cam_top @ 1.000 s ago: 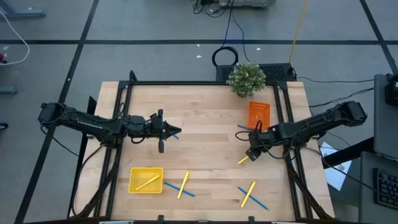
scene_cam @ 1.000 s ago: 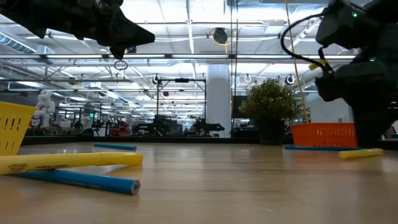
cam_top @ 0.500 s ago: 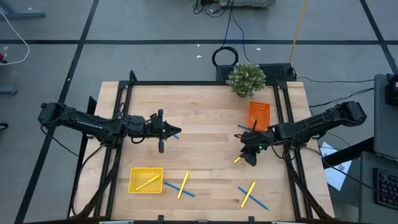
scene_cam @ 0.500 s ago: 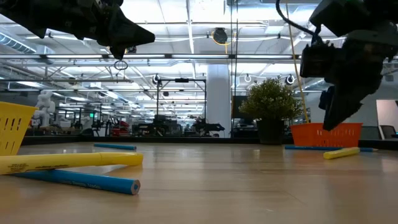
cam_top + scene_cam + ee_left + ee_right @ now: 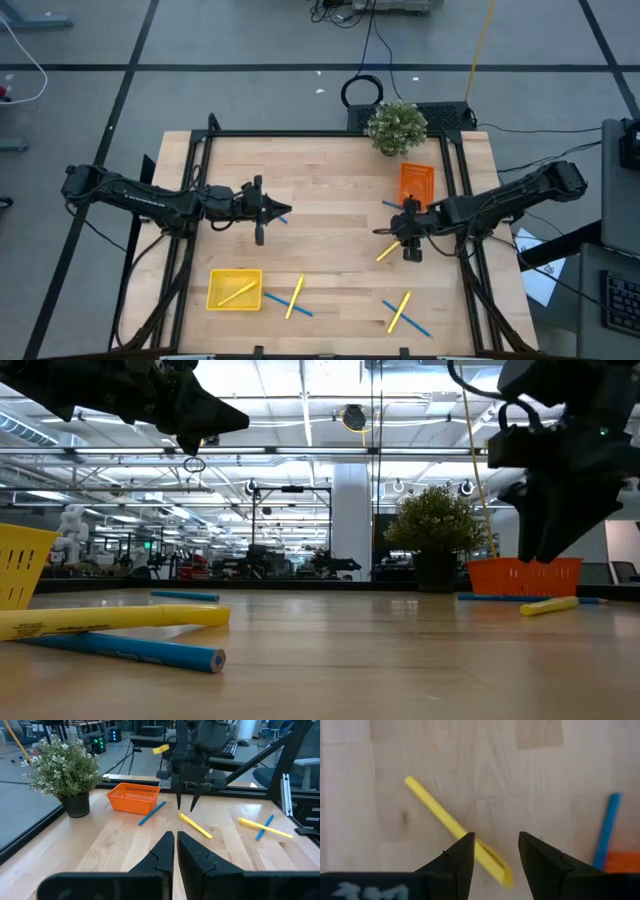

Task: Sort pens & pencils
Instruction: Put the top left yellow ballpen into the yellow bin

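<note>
A: Right gripper (image 5: pixel 392 233), fingers apart, pointing down above a yellow stick (image 5: pixel 388 252) on the table (image 5: pixel 330 200). Nothing held. Stick lying loose, one end below the gap between the fingers.

B: Left gripper (image 5: pixel 282 210)?

A: Fingers together, empty, raised over the left half of the table. A blue stick (image 5: pixel 279 216) just under its tip.

B: Other sticks near the right gripper?

A: One blue stick (image 5: pixel 390 207) beside the orange tray (image 5: pixel 416 182), one end touching or nearly touching the tray; hard to tell which. Tray itself next to the potted plant (image 5: pixel 396 127).

B: Front of the table?

A: Yellow tray (image 5: pixel 234 289) at front left, one yellow stick (image 5: pixel 236 292) inside. Just right of it, a yellow stick (image 5: pixel 295 297) crossed over a blue one (image 5: pixel 287 303). Further right, another crossed pair: yellow (image 5: pixel 399 311) over blue (image 5: pixel 408 318).

B: Count in view?

A: Four yellow, four blue. Orange tray holding no stick that shows from above.
</note>
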`<state>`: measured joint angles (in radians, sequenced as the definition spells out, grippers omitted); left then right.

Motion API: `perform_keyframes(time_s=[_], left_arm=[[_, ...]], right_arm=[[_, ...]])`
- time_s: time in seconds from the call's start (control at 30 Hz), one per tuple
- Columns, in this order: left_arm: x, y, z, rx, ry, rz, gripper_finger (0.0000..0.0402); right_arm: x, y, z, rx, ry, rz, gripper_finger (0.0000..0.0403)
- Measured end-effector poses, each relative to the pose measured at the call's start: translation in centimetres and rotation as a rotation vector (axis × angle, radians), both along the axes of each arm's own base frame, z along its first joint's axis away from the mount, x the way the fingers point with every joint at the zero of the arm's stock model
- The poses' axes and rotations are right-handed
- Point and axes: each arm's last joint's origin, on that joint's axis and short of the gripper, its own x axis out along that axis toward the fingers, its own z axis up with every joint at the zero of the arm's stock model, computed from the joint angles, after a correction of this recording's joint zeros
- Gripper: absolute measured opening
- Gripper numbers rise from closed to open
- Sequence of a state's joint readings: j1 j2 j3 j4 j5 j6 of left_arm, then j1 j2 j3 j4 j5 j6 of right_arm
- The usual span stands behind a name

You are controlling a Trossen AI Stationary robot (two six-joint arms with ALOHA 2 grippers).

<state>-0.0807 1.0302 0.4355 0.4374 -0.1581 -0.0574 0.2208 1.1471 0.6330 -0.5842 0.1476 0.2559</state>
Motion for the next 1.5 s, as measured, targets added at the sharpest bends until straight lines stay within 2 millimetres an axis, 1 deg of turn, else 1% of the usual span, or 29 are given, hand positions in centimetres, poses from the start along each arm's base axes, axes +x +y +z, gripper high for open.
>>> perform_keyframes(time_s=[0.1, 0.27, 0.5, 0.77, 0.83, 0.9, 1.07, 1.27, 1.5], left_arm=[[0.0, 0.0, 0.0, 0.0, 0.0, 0.0, 0.0028], [0.0, 0.0, 0.0, 0.0, 0.0, 0.0, 0.0028], [0.0, 0.0, 0.0, 0.0, 0.0, 0.0, 0.0028], [0.0, 0.0, 0.0, 0.0, 0.001, 0.0, 0.0028], [0.0, 0.0, 0.0, -0.001, 0.0, 0.001, 0.0028], [0.0, 0.0, 0.0, -0.001, 0.001, 0.001, 0.0028], [0.0, 0.0, 0.0, -0.004, 0.0, 0.001, 0.0028], [0.0, 0.0, 0.0, -0.004, 0.001, 0.0, 0.0028], [0.0, 0.0, 0.0, -0.004, 0.0, 0.0, 0.0028]], right_arm=[[0.0, 0.5, -0.4, -0.044, 0.046, 0.052, 0.0144], [-0.3, 0.9, -2.1, -0.07, 0.204, 0.096, 0.0144], [0.5, 1.4, -3.5, -0.095, 0.246, 0.171, 0.0144], [0.7, 1.5, -3.9, -0.097, 0.258, 0.168, 0.014], [0.7, 1.5, -3.9, -0.096, 0.259, 0.164, 0.013], [0.7, 1.5, -3.9, -0.095, 0.263, 0.165, 0.011], [0.6, 1.5, -3.9, -0.086, 0.267, 0.141, 0.0029], [0.6, 1.4, -4.0, -0.07, 0.259, 0.068, 0.0026], [0.6, 1.4, -3.1, -0.042, 0.182, 0.021, 0.0026]])
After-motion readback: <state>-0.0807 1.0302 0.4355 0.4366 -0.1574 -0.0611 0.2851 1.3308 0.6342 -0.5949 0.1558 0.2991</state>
